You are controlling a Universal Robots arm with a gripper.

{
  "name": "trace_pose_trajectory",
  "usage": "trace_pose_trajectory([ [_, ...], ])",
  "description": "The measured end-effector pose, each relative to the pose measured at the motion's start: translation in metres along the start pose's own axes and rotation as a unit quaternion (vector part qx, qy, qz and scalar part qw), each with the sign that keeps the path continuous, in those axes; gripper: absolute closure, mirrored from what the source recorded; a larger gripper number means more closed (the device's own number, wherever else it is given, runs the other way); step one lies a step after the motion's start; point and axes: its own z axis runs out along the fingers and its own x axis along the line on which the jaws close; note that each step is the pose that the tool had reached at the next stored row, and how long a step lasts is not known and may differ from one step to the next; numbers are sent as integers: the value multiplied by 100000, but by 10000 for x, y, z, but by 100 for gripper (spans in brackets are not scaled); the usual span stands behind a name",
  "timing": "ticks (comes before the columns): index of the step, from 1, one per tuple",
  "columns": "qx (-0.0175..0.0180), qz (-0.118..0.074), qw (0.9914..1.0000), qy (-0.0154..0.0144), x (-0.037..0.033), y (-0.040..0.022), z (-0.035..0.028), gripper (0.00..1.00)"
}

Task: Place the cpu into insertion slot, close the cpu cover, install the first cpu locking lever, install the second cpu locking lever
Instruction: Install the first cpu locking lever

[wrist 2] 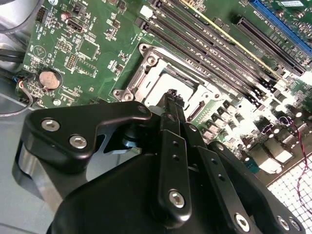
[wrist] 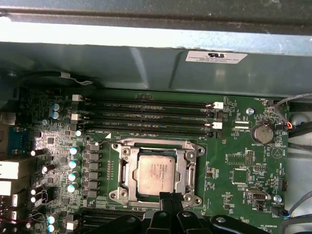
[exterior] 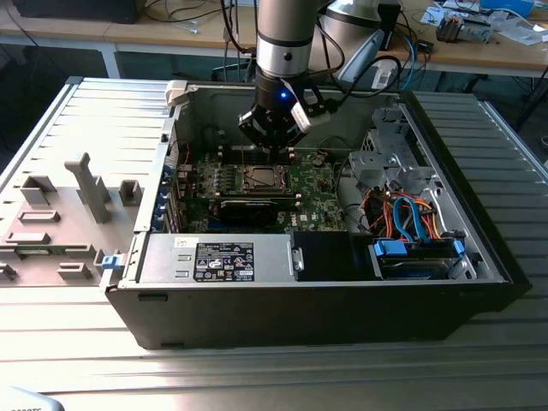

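Where memory slots (wrist: 146, 117) flank cpu (wrist: 155, 173)

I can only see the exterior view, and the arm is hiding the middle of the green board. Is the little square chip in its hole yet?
Observer: Yes. In the first wrist view the cpu lies flat in the insertion slot, silvery top up.
Operator: Is the metal lid down on it?
Observer: It looks so. The cpu cover lies flat around the chip, which shows through its window.
Operator: Where are the pinchers?
Observer: In the second wrist view the gripper is shut, with its tip right at the edge of the cover.
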Motion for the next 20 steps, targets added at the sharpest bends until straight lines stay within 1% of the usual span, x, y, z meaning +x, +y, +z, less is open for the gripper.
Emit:
trace_pose_trajectory([
  [5, 4, 4, 100000, -1, 11, 0, 0, 89],
  [10, 6, 1, 100000, -1, 43, 2, 0, 89],
  [20, 5, 1, 100000, -4, 74, 4, 0, 89],
])
